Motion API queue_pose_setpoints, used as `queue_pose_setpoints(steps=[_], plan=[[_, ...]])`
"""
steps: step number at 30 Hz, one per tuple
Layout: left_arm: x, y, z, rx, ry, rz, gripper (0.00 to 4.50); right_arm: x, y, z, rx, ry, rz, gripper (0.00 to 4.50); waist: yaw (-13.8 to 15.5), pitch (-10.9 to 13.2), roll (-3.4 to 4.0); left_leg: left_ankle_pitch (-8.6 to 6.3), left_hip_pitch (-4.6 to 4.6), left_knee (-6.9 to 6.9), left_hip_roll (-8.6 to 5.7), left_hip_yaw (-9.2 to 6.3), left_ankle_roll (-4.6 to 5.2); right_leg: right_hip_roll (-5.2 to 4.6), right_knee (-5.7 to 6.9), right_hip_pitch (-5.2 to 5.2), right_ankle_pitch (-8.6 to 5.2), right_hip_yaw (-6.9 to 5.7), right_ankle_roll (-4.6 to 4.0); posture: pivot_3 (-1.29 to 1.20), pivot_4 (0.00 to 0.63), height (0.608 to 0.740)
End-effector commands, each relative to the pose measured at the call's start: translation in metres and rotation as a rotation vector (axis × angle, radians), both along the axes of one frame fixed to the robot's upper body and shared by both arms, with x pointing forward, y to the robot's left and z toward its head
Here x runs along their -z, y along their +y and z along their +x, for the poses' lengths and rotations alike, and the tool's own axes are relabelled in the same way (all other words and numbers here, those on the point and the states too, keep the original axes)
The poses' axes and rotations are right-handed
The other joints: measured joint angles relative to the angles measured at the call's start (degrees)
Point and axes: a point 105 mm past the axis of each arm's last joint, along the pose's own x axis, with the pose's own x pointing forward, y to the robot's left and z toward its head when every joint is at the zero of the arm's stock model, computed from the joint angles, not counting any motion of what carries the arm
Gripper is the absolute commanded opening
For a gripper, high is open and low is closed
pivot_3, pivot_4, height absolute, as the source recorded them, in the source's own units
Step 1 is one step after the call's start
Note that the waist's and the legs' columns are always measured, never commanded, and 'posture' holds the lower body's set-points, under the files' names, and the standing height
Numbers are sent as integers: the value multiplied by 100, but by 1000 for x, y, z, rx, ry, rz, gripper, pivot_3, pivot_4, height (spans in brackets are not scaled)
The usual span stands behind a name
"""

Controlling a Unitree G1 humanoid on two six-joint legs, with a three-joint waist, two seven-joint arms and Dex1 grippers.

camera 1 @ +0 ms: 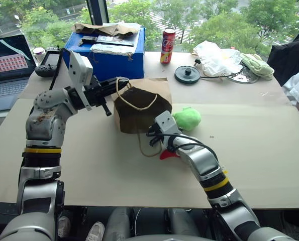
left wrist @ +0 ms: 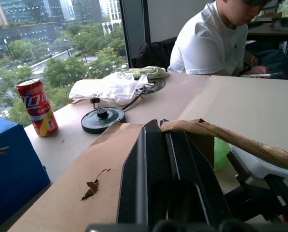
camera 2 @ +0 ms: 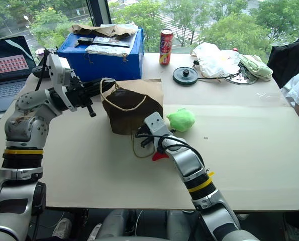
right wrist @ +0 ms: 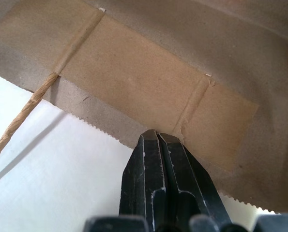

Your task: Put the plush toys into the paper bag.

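**Bag pinched at both rims, toys waiting outside**

Beige tabletop (camera 1: 250,150) by a tall window, treetops beyond, spreading under everything.

Lying on its side mid-table, mouth gaping toward the robot: the paper bag (camera 1: 141,113), thin, light and quick to crumple or tear, best taken at the reinforced rim strip or by a cord handle (camera 1: 134,103). Pinching the upper rim beside that handle: the left gripper (camera 1: 110,89), fingers together on the paper. Clamping the lower rim against the table: the right gripper (right wrist: 156,140), fingers shut on the serrated edge (no gap showing).

Sitting just beside the bag's mouth, on the right: the light-green plush (camera 1: 188,118), soft and squashy, forgiving of a grip anywhere across its bulk, likely springing back once released. Peeking out under the right wrist: the red chili plush (camera 1: 168,153), equally light, probably easiest taken mid-body.

Staying hidden: most of the chili, its eye and stem included; the bag's dark interior, impossible to say whether holding anything; the green plush in the left wrist view, cut to a sliver behind the bag.
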Motion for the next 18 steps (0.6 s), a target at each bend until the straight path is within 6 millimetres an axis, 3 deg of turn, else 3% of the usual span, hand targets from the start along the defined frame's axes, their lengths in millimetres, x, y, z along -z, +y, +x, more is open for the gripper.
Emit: queue_pose_setpoints(steps=[1, 5, 13, 18], plan=[[-23, 1, -6, 4, -82, -20, 0, 13, -9, -1, 25, 48, -32, 77, 1, 0, 0, 0, 0, 0, 0, 0, 0, 0, 0, 0, 0, 0, 0, 0, 150, 739], [-12, 1, -4, -7, -78, 19, 0, -5, -6, -1, 7, 8, 13, 77, 1, 0, 0, 0, 0, 0, 0, 0, 0, 0, -1, 0, 0, 0, 0, 0, 150, 739], [1, 3, -3, -11, -60, 37, 0, -74, 1, -26, -106, -71, 203, 77, 4, 1, 1, 0, -10, -4, 2, -1, 0, 1, 6, -9, 0, -1, 0, 0, 150, 739], [4, 2, -2, -10, -53, 36, 0, -89, -8, -40, -136, -66, 221, 77, 5, 1, 1, 0, -8, -6, 1, -1, 0, 0, 2, -8, 0, -1, 0, 0, 150, 739]])
